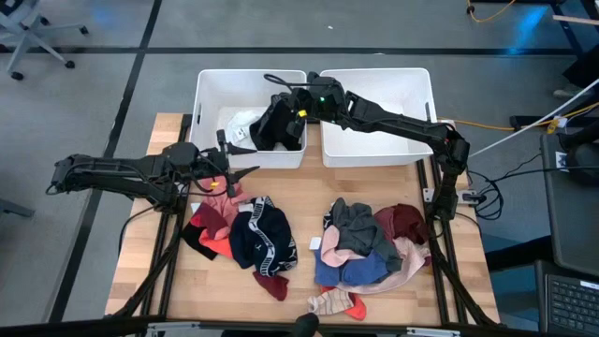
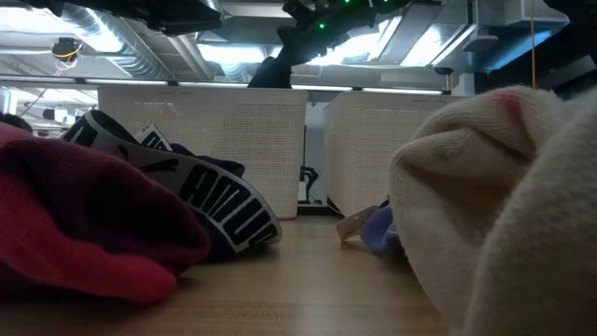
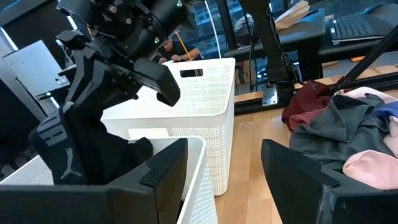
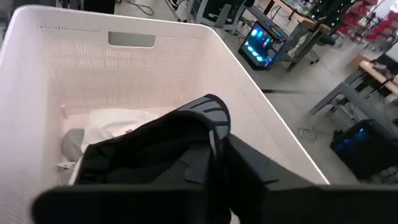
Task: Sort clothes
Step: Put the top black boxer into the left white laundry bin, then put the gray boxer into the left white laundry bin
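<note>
Overhead: black garment (image 1: 273,126) dangling lengthwise into left bin (image 1: 211,94), clamped in right end effector (image 1: 292,105); left end effector (image 1: 245,174) just outside that bin, fingers apart. Low: whitish-grey waistband (image 2: 210,201) lettered "AMU", lying slantwise. Left wrist: small white logo on hanging black garment (image 3: 68,158).

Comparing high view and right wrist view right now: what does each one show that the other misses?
Only high: the left gripper open near the left bin's front, the empty right bin, and two clothes piles on the table.
Only right wrist: a grey item in the bin's corner.
Both: the right gripper over the left bin, the black garment and the white clothing under it.
</note>
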{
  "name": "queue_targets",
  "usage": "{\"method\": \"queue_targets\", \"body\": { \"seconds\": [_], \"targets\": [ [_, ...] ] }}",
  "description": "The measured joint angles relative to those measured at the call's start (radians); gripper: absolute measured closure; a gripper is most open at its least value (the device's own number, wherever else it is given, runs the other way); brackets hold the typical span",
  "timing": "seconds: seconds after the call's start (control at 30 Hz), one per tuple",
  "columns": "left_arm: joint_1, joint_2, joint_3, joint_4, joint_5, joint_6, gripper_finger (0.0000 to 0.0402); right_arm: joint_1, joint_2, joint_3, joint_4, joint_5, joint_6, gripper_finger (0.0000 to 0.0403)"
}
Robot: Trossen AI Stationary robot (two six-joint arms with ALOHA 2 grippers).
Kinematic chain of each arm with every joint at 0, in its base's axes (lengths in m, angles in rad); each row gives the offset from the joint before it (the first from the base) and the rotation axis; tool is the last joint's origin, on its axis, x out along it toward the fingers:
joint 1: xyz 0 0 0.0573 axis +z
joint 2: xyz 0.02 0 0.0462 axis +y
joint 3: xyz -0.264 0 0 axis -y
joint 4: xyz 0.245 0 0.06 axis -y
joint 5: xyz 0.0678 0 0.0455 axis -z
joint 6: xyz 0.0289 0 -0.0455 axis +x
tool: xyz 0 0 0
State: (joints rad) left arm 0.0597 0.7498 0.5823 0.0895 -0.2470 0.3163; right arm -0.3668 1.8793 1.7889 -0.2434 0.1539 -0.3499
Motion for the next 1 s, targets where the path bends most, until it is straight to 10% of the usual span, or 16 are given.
{"method": "queue_targets", "body": {
  "seconds": [0.43, 1.0],
  "targets": [
    [0.0, 0.0, 0.0, -0.009, 0.0, -0.003, 0.0208, 0.016, -0.037, 0.0, -0.05, -0.004, 0.005, 0.0154],
    [0.0, 0.0, 0.001, -0.021, 0.0, -0.009, 0.0208, 0.22, -0.145, 0.0, -0.523, 0.011, 0.122, 0.0135]
  ]
}}
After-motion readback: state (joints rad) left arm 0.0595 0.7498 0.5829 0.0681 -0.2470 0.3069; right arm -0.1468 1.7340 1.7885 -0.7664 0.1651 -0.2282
